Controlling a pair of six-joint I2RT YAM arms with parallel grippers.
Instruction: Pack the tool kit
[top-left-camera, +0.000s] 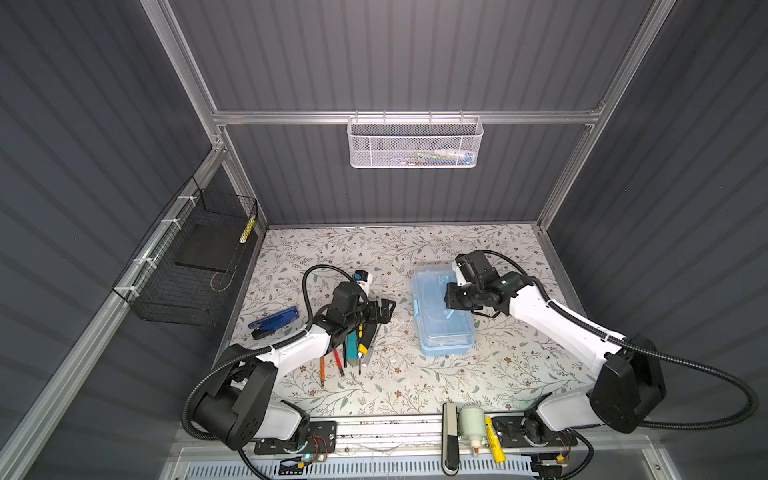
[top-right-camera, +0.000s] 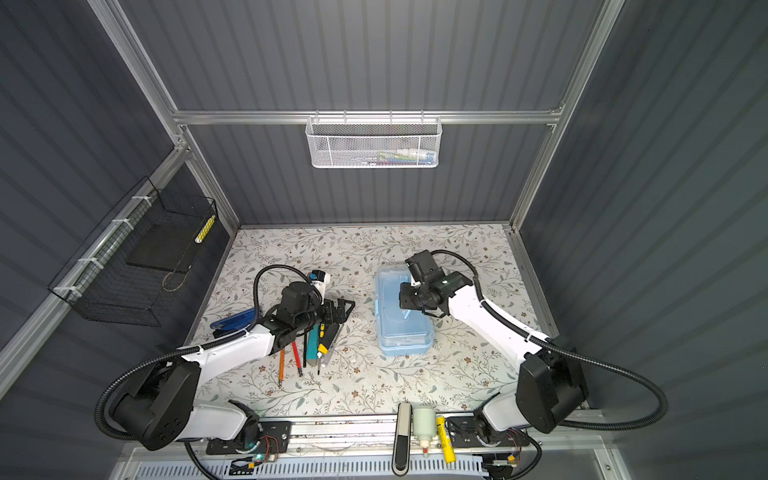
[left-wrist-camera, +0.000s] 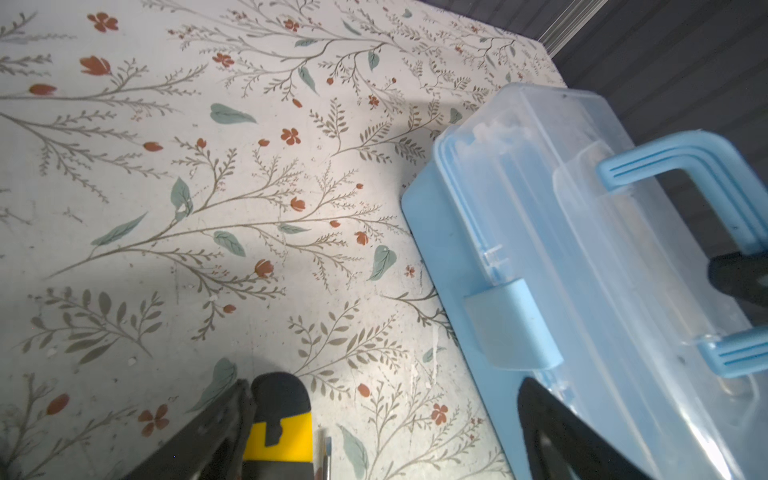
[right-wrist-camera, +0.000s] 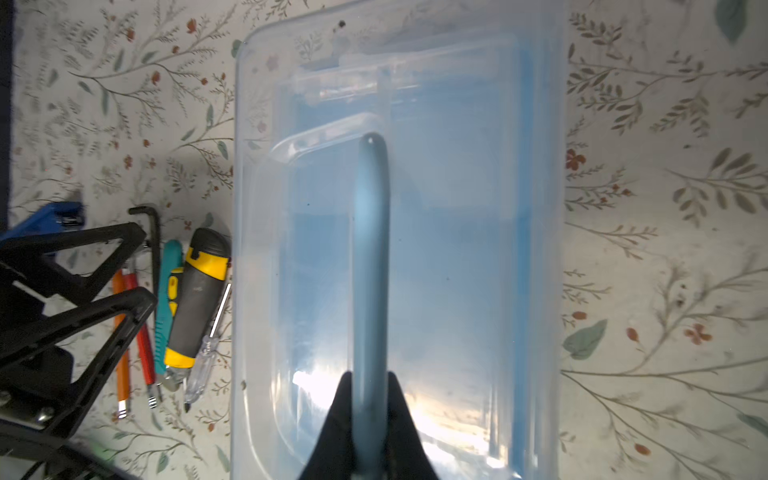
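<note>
Tool kit (top-left-camera: 440, 332) sits on the floral table (top-left-camera: 415, 386), right of centre in both top views, with its long side running from the near edge towards the back wall. Its see-through lid lies on the light-blue base, and the blue clasp (left-wrist-camera: 511, 328) is folded down over the side wall that faces the left arm. The pale blue handle (right-wrist-camera: 370, 249) stands up from the lid.

The right gripper (right-wrist-camera: 370, 386) reaches over the case from the right. Its two black fingers are pressed against either side of the handle, pinching it near its middle.

The left gripper (top-left-camera: 384, 311) hovers just to the left of the case with its jaws spread wide and nothing between them.

Under and beside the left gripper a cluster of tools lies on the table, side by side:
- a yellow-and-black screwdriver (right-wrist-camera: 199, 299)
- a teal utility knife (right-wrist-camera: 168, 299)
- a red-handled driver (right-wrist-camera: 143, 332)
- an orange-handled driver (right-wrist-camera: 121, 353)
- a clear-handled screwdriver (right-wrist-camera: 203, 353), nearest the case
- a black hex key (right-wrist-camera: 153, 241)

Further left lies a blue folding multi-tool (top-left-camera: 274, 322).

A white mesh basket (top-left-camera: 415, 143) hangs on the back rail. A black wire basket (top-left-camera: 187, 266) is tied to the left rail.
</note>
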